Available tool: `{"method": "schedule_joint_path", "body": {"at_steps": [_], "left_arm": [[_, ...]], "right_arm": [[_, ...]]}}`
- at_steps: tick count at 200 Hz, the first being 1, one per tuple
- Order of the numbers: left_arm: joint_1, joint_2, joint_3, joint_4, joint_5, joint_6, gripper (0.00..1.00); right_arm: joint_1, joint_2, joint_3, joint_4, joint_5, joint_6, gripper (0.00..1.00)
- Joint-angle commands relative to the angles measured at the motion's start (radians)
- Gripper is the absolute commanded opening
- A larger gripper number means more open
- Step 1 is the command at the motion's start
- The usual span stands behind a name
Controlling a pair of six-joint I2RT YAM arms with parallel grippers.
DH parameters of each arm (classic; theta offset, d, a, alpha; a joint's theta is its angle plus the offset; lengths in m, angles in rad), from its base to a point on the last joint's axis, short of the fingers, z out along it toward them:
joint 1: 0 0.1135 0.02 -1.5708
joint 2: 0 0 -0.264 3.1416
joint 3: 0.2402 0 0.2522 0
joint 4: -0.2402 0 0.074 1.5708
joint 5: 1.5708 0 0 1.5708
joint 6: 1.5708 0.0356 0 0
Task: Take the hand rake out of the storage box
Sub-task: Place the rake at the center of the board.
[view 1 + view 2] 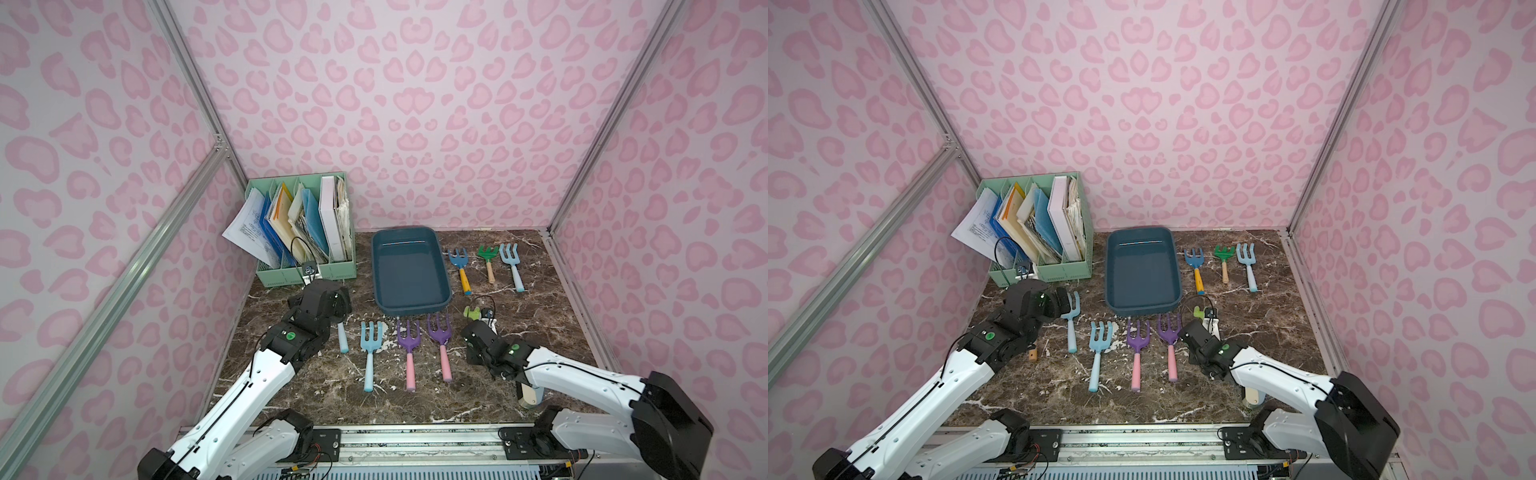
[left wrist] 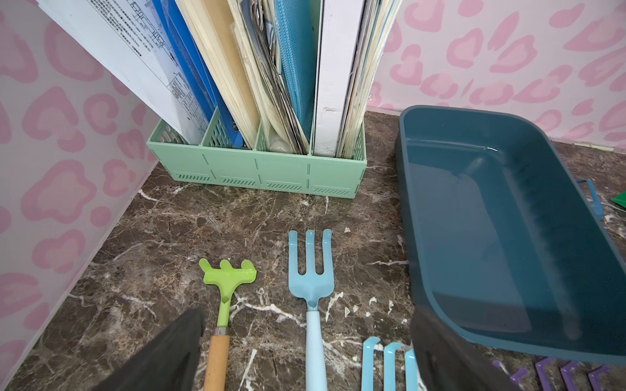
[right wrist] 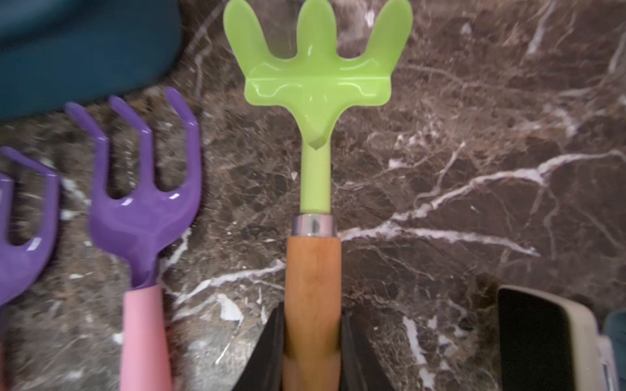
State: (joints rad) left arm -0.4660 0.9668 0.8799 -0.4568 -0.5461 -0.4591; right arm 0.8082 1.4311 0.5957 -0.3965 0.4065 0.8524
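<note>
Target lime-green hand rake (image 3: 316, 84) sat outside storage box (image 1: 409, 270), near box's near right corner, beside purple fork (image 3: 142, 216). Resting on marble table (image 3: 474, 135) or just above it: couldn't tell. Box looked empty.
Grip: right gripper (image 3: 311, 325) clamped wooden handle (image 3: 311, 270), finger against each side.
Judged light and rigid. Glossy head slippery, wood the better hold.
Right arm reached forward, low. Idle left gripper (image 2: 308, 316) spread wide, empty, arm bent, left of box.
</note>
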Motion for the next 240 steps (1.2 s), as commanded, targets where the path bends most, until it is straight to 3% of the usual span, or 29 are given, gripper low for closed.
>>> {"method": "schedule_joint_path", "body": {"at_steps": [1, 33, 45, 75, 109, 138, 155, 173, 189, 200, 223, 240], "left_arm": [[0.001, -0.020, -0.025, 0.022, -0.043, -0.004, 0.99], [0.001, -0.043, -0.099, 0.044, -0.233, -0.010, 0.99], [0.001, -0.077, -0.137, 0.090, -0.241, 0.022, 0.99], [0.018, -0.161, -0.256, 0.231, -0.274, 0.103, 0.98], [0.050, -0.188, -0.281, 0.199, -0.338, 0.080, 0.99], [0.054, -0.201, -0.335, 0.289, -0.280, 0.152, 0.99], [0.070, -0.187, -0.352, 0.324, -0.235, 0.187, 0.99], [0.113, -0.149, -0.381, 0.395, -0.155, 0.237, 0.99], [0.162, -0.108, -0.407, 0.438, -0.131, 0.213, 0.99], [0.194, -0.075, -0.421, 0.458, -0.113, 0.212, 0.99], [0.266, -0.020, -0.475, 0.555, -0.071, 0.212, 0.99], [0.318, -0.005, -0.524, 0.651, -0.011, 0.217, 0.98]], "right_arm": [[-0.011, 0.137, 0.056, 0.002, -0.002, 0.026, 0.00], [-0.003, 0.235, 0.055, 0.043, -0.012, 0.062, 0.00], [0.006, 0.245, 0.052, 0.041, -0.004, 0.077, 0.00], [0.026, 0.243, 0.040, 0.021, 0.019, 0.103, 0.13], [0.049, 0.184, -0.002, 0.014, 0.009, 0.121, 0.14], [0.075, 0.144, -0.021, -0.028, 0.003, 0.142, 0.21], [0.080, 0.118, -0.032, -0.033, 0.000, 0.138, 0.45], [0.082, 0.096, -0.008, -0.074, 0.003, 0.125, 0.56], [0.095, 0.057, 0.062, -0.189, 0.036, 0.125, 0.83], [0.107, 0.003, 0.113, -0.272, 0.082, 0.130, 0.94], [0.082, -0.162, 0.197, -0.330, 0.208, 0.086, 0.99], [-0.021, -0.315, 0.211, -0.192, 0.351, -0.056, 0.99]]}}
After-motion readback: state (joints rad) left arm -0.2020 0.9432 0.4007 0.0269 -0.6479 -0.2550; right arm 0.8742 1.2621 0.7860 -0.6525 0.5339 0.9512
